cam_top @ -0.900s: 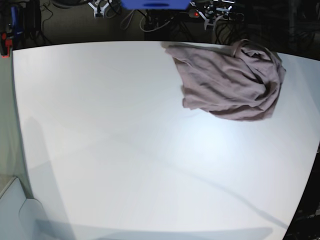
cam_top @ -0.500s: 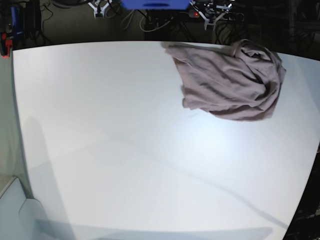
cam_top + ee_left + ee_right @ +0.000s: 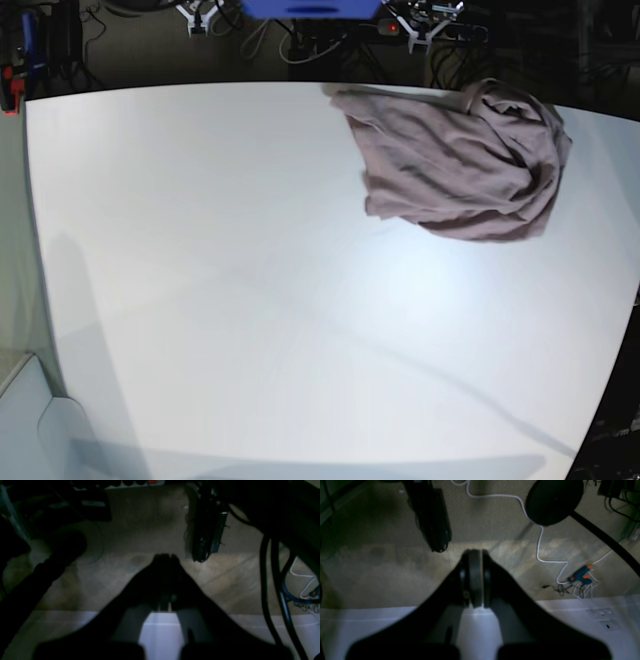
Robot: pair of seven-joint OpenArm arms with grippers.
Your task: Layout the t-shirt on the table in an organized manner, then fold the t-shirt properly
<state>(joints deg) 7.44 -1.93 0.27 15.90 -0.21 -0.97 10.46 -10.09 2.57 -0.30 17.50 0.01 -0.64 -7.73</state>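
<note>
A: Where is the t-shirt (image 3: 455, 165) seen?

B: It is found bunched in a wrinkled heap at the far right corner of the worktop (image 3: 250, 300), in the base view. Its upper edge is laid right along the far edge, and its right side is close to the right edge. The collar opening is seen near the top of the heap. It is not spread flat.

A: Is it touched by anything?

B: No. Nothing is seen on or beside it; both grippers are beyond the far edge in the base view.

A: Left hand (image 3: 165, 556)?

B: Seen at the top of the base view and in its own wrist view, dark and underexposed. The fingers are pressed together, nothing is held between them. It is pointed past a worktop edge at the carpeted floor (image 3: 140, 525), where black cables (image 3: 268, 580) are seen.

A: Right hand (image 3: 475, 552)?

B: Fingers brought together too, pads meeting, nothing clamped. It is likewise aimed over a worktop edge at the floor. A white cable (image 3: 540, 545), a blue and orange glue gun (image 3: 580, 576) and a round black stand base (image 3: 553, 500) are seen down there.

A: T-shirt in either wrist view?

B: Not seen in either.
</note>
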